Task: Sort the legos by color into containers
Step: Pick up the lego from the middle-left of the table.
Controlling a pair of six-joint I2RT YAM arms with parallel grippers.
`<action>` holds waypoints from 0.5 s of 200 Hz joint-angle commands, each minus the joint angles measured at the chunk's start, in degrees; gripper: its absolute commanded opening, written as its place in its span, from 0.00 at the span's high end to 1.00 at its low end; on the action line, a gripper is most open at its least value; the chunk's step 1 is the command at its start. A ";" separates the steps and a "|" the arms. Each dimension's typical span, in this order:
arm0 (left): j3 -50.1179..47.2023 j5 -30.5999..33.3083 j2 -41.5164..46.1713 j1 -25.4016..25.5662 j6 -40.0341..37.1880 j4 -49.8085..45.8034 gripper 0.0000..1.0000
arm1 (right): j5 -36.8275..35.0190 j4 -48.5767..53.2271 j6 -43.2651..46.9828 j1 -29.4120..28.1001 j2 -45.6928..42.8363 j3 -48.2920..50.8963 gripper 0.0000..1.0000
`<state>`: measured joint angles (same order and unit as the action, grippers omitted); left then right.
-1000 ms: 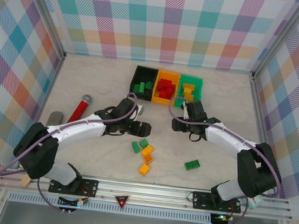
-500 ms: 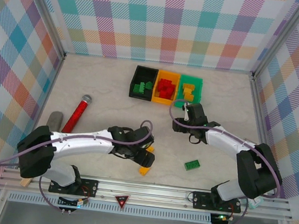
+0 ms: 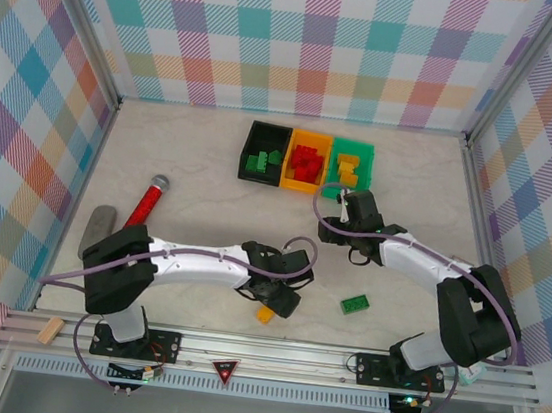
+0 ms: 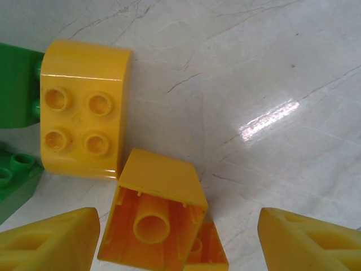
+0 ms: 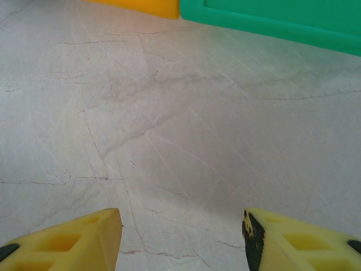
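Note:
My left gripper (image 3: 280, 295) hovers low over the loose legos at the front middle of the table. It is open (image 4: 179, 221), and a yellow brick (image 4: 158, 217) lies tipped with its hollow side up between the fingers. A second yellow piece (image 4: 210, 255) sits under it. Beyond lie a four-stud yellow brick (image 4: 82, 107) and two green bricks (image 4: 17, 84). One yellow brick (image 3: 265, 314) and one green brick (image 3: 354, 304) lie apart. The black bin (image 3: 262, 151), orange bin (image 3: 307, 157) and green bin (image 3: 352, 165) hold sorted bricks. My right gripper (image 3: 338, 219) is open (image 5: 181, 220) over bare table.
A red-and-grey microphone-like stick (image 3: 145, 203) and a grey cylinder (image 3: 98, 228) lie at the left. The orange bin's edge (image 5: 135, 5) and the green bin's edge (image 5: 271, 17) run just ahead of the right gripper. Checked walls close in three sides.
My left arm swung from beside the bins toward the front and now covers the loose legos. The right gripper stayed just in front of the green bin.

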<state>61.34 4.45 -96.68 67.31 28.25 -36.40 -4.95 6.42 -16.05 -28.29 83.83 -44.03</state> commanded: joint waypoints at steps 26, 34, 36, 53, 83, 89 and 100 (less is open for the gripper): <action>2.72 1.31 -3.06 0.38 -0.92 -2.11 0.50 | 0.90 -0.85 -1.27 0.12 -1.73 0.58 0.41; 2.97 1.77 -3.07 0.45 -0.93 -2.53 0.50 | 0.90 -0.88 -1.35 0.08 -1.83 0.63 0.41; 3.03 1.85 -2.98 0.41 -0.96 -2.64 0.50 | 0.91 -0.83 -1.30 0.08 -1.87 0.68 0.41; 3.43 2.99 -2.18 0.40 -1.15 -3.68 0.54 | 0.60 -0.87 -1.44 0.08 -2.34 0.94 0.41; 4.49 7.71 1.66 0.37 -0.13 -5.54 0.58 | -0.06 -0.80 -1.88 0.18 -3.62 1.39 0.40; 4.44 8.22 2.96 0.25 0.63 -5.13 0.59 | -0.14 -0.99 -2.04 0.22 -3.84 1.55 0.40; 3.70 7.75 5.49 -0.21 1.49 -2.92 0.60 | -0.15 -1.06 -2.21 0.34 -4.22 1.82 0.40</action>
<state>64.16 9.23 -97.47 67.31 27.86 -39.11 -4.97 6.39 -17.30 -28.27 81.23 -43.16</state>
